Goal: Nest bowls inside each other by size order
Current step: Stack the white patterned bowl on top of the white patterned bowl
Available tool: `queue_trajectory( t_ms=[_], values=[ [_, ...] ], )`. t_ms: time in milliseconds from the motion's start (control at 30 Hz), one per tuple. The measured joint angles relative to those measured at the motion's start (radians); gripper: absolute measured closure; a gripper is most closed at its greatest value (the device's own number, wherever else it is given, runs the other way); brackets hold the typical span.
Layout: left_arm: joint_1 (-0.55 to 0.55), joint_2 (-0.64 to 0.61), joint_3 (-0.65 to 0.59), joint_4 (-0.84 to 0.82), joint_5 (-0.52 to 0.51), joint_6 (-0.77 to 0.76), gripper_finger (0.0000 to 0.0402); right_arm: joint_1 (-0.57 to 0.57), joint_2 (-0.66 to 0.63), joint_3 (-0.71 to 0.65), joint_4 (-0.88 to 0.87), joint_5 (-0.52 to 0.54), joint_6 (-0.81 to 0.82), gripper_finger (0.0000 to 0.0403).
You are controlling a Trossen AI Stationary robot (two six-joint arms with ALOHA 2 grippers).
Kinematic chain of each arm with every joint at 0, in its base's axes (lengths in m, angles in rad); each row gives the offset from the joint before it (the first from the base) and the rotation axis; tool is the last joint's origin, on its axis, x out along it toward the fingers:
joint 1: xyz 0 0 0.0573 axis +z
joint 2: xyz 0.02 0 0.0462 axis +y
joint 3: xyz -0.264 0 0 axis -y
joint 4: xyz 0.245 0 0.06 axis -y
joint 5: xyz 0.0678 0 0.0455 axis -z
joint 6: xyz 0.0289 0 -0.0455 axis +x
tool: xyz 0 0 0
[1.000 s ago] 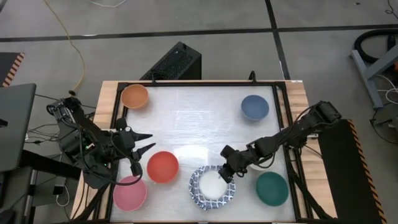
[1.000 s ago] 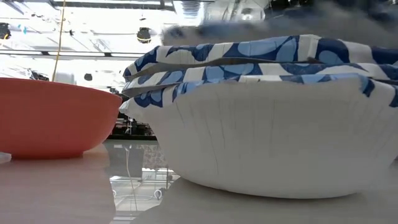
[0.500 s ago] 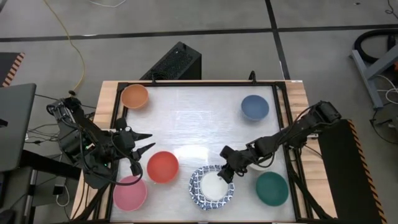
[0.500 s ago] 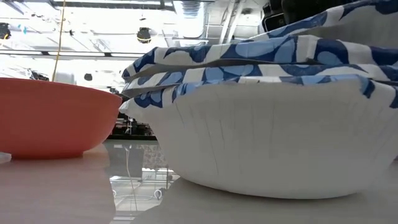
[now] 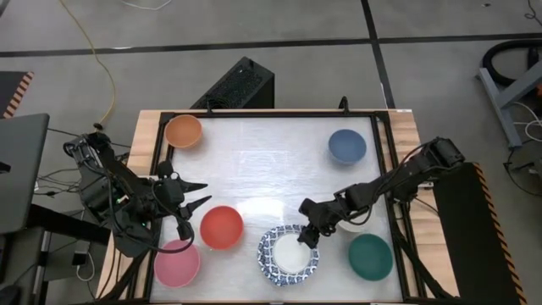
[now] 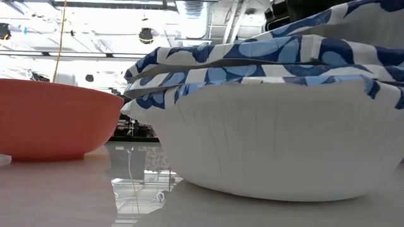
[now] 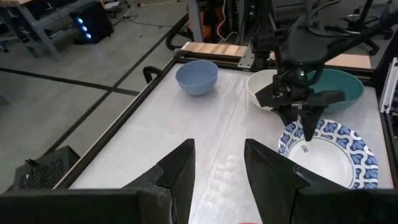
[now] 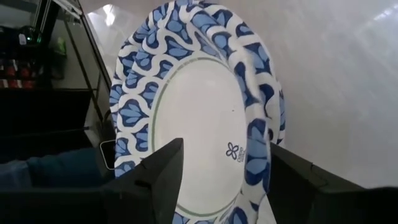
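I am seeing bright, even overhead light washing the table point(image 5: 279, 152) in the high view, leaving a soft white glare patch on its glossy top near the red bowl point(image 5: 222, 227) and only faint shadows under the arms. In the low view the patterned bowl stack point(image 6: 271, 126) is filling the frame so close that it is looking soft at the edges, while ceiling lights are blowing out behind it and mirroring on the tabletop. The left wrist view is staying fairly crisp, with its near fingers blurring.
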Motion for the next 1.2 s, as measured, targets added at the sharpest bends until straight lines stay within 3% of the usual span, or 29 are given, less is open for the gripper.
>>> queue_trajectory(
  t_ms=[167, 667, 1200],
  values=[
    [0.000, 0.000, 0.000, 0.000, 0.000, -0.006, 0.0272, -0.022, 0.000, 0.031, -0.045, -0.022, -0.012, 0.0176],
    [0.000, 0.000, 0.000, 0.000, 0.002, -0.019, 0.0272, -0.014, 0.000, 0.241, -0.553, 0.037, -0.136, 0.0176],
    [0.000, 0.000, 0.000, 0.000, 0.000, -0.016, 0.0272, 0.054, 0.003, 0.263, -0.610, 0.143, -0.060, 0.0207]
  ],
)
